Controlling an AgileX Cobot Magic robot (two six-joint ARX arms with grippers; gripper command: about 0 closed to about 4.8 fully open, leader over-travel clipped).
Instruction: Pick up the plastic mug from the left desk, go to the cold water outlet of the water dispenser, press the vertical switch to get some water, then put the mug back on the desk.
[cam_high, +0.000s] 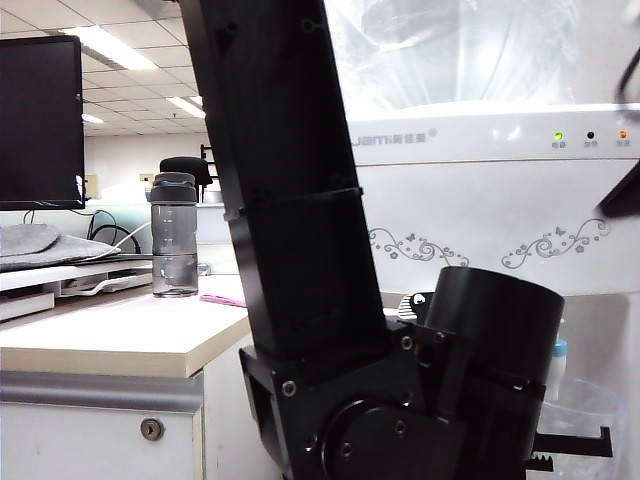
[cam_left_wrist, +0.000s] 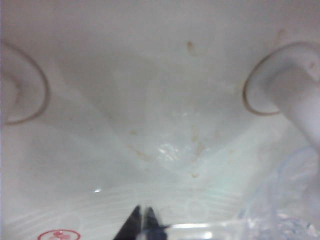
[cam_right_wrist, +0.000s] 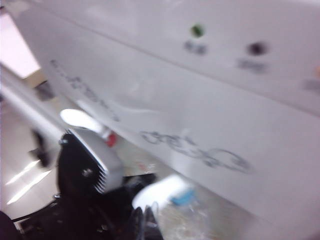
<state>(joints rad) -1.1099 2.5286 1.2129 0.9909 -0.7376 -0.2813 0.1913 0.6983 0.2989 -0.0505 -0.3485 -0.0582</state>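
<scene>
Black fingertips of the left gripper (cam_left_wrist: 142, 225) sit pressed together, pinching what looks like the thin clear handle of the plastic mug (cam_left_wrist: 280, 210) — the mug stands upright in the water dispenser (cam_high: 480, 210) recess, beneath a white tap (cam_left_wrist: 300, 95). Right gripper (cam_right_wrist: 147, 220) — blurred, tips apparently closed — hovers before the dispenser's front, near the cold water outlet (cam_right_wrist: 182, 197) with its blue collar.

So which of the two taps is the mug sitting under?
The blue-collared tap, on the dispenser's right side; the red one sits apart. The left hand holds the mug.
</scene>
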